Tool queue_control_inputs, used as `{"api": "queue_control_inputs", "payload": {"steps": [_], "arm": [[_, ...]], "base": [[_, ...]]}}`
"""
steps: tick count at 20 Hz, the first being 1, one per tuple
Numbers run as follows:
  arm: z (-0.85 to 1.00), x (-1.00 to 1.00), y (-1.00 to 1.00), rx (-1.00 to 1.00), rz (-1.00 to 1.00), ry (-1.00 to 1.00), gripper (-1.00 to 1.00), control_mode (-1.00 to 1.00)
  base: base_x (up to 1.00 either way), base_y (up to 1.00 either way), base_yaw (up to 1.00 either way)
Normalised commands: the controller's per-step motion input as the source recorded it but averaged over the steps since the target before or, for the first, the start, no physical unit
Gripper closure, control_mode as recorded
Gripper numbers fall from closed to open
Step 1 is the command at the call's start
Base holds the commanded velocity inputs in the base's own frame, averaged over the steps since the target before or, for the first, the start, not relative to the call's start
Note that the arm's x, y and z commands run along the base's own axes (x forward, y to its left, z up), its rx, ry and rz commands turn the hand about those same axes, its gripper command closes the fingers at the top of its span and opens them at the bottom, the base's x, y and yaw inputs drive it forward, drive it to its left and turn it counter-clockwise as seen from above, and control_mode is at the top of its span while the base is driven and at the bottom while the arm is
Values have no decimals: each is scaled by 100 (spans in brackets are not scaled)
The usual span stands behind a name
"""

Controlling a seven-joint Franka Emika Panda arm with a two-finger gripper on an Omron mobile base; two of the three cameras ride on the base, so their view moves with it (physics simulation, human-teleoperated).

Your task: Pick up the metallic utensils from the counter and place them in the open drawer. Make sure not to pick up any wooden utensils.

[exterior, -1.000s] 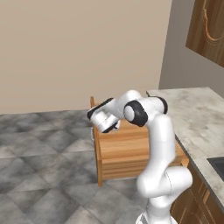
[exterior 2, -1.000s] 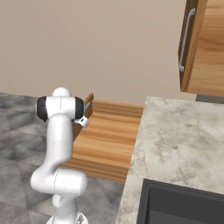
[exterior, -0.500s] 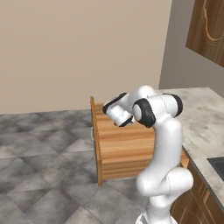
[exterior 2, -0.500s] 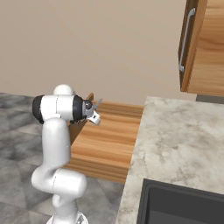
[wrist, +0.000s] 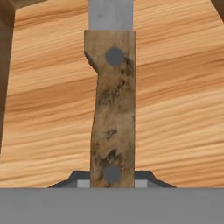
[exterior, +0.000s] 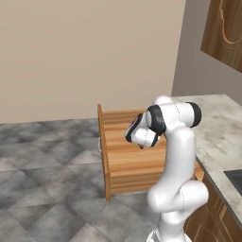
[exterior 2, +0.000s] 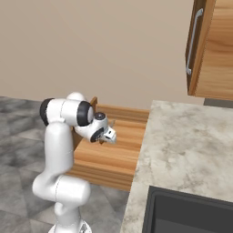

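Note:
A knife [wrist: 111, 109] with a worn brown riveted handle and a grey blade runs straight up the hand view. My gripper [wrist: 112, 181] is shut on the lower end of its handle. Behind it lies the plank-grained bottom of the open drawer [wrist: 179, 92]. From the base views, my gripper [exterior: 140, 140] [exterior 2: 109, 135] hangs above the drawer [exterior: 124, 163] [exterior 2: 102, 159], near its middle, pointing down into it. The marbled counter [exterior: 215, 125] [exterior 2: 191, 141] lies to the right of the drawer. No other utensils are in view.
Wooden wall cabinets [exterior: 224, 30] [exterior 2: 211, 50] hang above the counter. A dark sink [exterior 2: 189, 211] is set into the counter's near part. Grey tiled floor [exterior: 52, 179] spreads left of the drawer's front panel [exterior: 103, 151].
The hand has swung from the drawer's front edge rightward and down over the drawer's inside, carrying the knife. The grip has not changed.

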Motion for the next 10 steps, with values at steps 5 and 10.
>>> {"api": "queue_control_inputs", "payload": {"steps": [5, 10], "arm": [[-60, 20, 0, -3, 0, 8, 100, -100], [-50, 13, 0, 0, 0, 0, 100, -100]], "base": [[0, 0, 0], [0, 0, 0]]}}
